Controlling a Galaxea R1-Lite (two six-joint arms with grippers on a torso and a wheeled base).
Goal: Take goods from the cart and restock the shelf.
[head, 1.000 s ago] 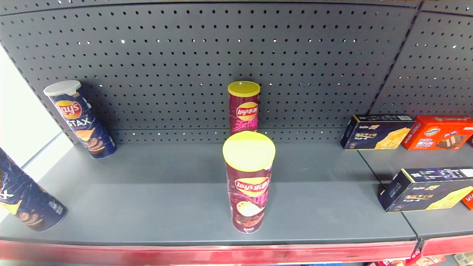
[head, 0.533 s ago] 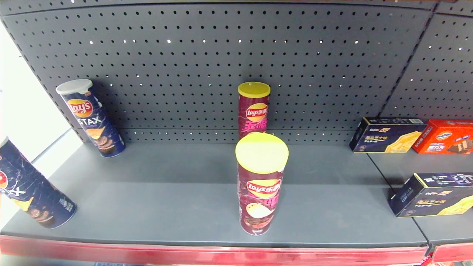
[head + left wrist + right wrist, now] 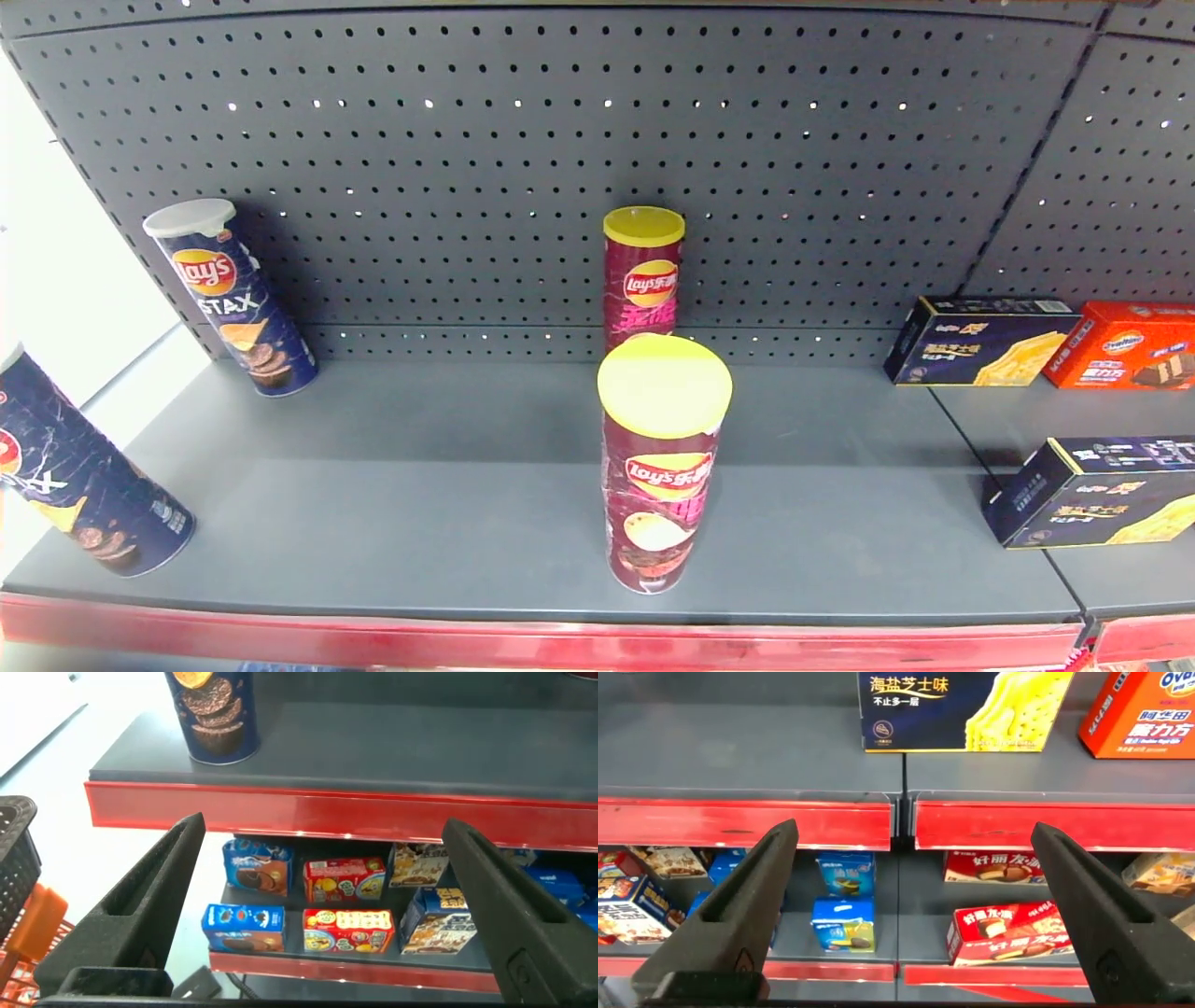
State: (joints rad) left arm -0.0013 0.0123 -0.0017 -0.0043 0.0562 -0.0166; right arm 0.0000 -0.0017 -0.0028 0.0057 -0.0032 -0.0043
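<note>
The shelf (image 3: 448, 504) is the biggest thing here. Its grey deck lies ahead of both pairs of jaws and, as it seems, higher than them, with a red rail (image 3: 560, 644) along the front edge. The wide bare stretches between the goods are, I think, the places to be restocked.

The cart (image 3: 14, 849) seems to be the dark mesh basket just at the outer side of the left jaws, so new goods must come from there. The left gripper (image 3: 322, 831) and the right gripper (image 3: 915, 831) both have their jaws wide apart with nothing between them. Probably they are kept low so as not to knock the standing goods.

The front maroon can (image 3: 658, 467) stands upright directly before the rear maroon can (image 3: 642, 275), ahead of the jaws and between the two pairs, labels facing outward. The dark blue cans (image 3: 233, 299) stand in the same order beyond the left jaws. The flat boxes (image 3: 980, 341) lie beyond the right jaws, printed faces turned to the buyer.
</note>
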